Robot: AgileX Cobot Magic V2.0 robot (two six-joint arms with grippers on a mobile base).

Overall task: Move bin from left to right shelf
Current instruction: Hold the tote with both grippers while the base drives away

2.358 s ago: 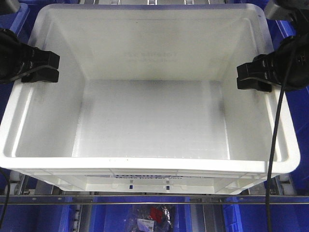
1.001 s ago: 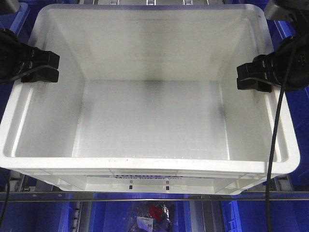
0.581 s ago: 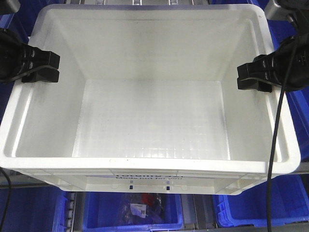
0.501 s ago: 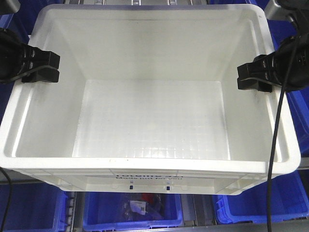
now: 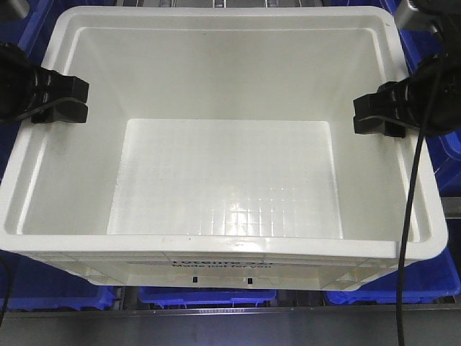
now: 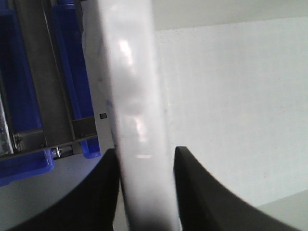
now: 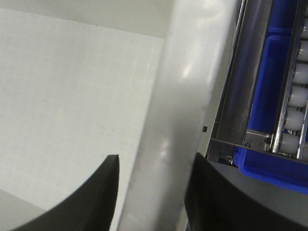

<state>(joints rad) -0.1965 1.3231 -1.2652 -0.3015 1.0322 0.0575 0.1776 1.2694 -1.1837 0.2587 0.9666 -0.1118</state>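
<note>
The bin (image 5: 223,72) is a large white tote that fills the front view, with black print on its near side. Its inside is empty. My left gripper (image 5: 61,101) is shut on the bin's left rim and my right gripper (image 5: 378,115) on its right rim. In the left wrist view the black jaws of the left gripper (image 6: 144,192) stand on both sides of the white rim (image 6: 130,96). The right wrist view shows the right gripper (image 7: 154,192) pinching the rim (image 7: 192,72) the same way.
Blue bins (image 5: 209,295) lie under the tote's near edge and another blue bin (image 5: 448,151) is at the right. A grey shelf edge (image 5: 216,328) crosses the bottom. A roller rail (image 7: 296,106) and blue bins (image 6: 72,72) flank the tote.
The bin stays fixed between both grippers while the shelf rails and blue bins beneath slide upward in view. The bagged parts below are gone from sight and the bin's inside looks brighter.
</note>
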